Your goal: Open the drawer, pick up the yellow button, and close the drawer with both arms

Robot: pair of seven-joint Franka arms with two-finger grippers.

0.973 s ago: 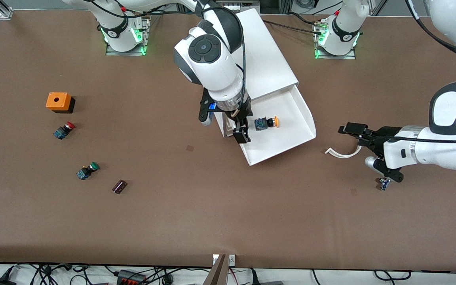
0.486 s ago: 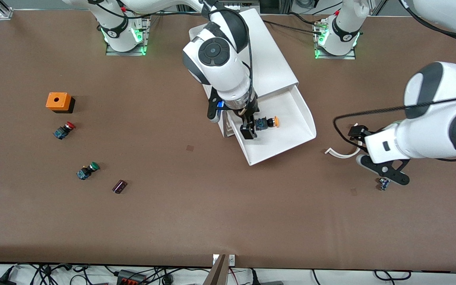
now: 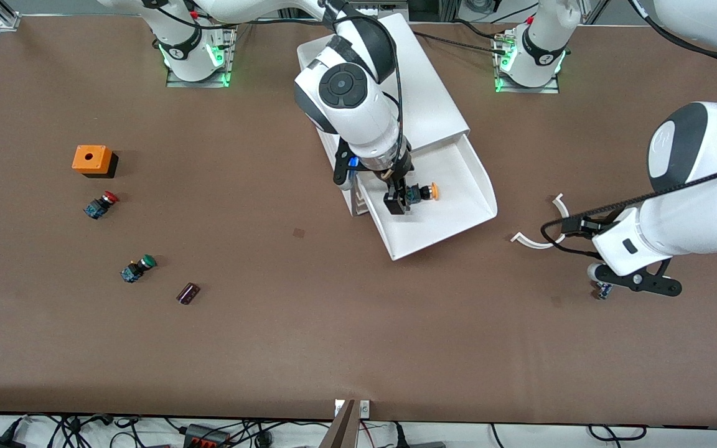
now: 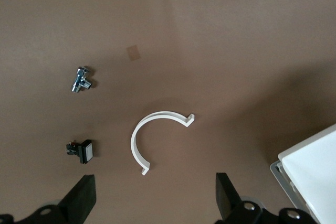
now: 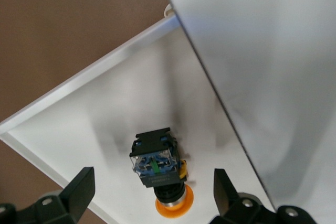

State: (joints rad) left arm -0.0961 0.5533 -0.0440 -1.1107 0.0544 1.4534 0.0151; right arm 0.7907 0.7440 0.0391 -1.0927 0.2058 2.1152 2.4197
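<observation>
The drawer (image 3: 458, 233) stands pulled out of the white cabinet (image 3: 421, 81). On its floor lies the button (image 3: 424, 191), on its side, with the orange cap toward the left arm's end. My right gripper (image 3: 399, 196) hangs open over the drawer, right at the button's body. The right wrist view shows the button (image 5: 157, 163) between my right gripper's (image 5: 152, 195) spread fingers, not gripped, on the drawer floor (image 5: 94, 129). My left gripper (image 3: 612, 255) is open over bare table, away from the drawer at the left arm's end. In the left wrist view that gripper (image 4: 156, 203) holds nothing.
A white curved piece (image 3: 539, 239) and a small metal fitting (image 3: 603, 289) lie by the left hand. Toward the right arm's end are an orange box (image 3: 92, 160), a red-capped button (image 3: 101, 205), a green-capped button (image 3: 138, 267) and a small dark part (image 3: 188, 293).
My right gripper has edged a little closer to the button in the open drawer. The left arm has swung away from the drawer toward its own end of the table and turned its hand.
</observation>
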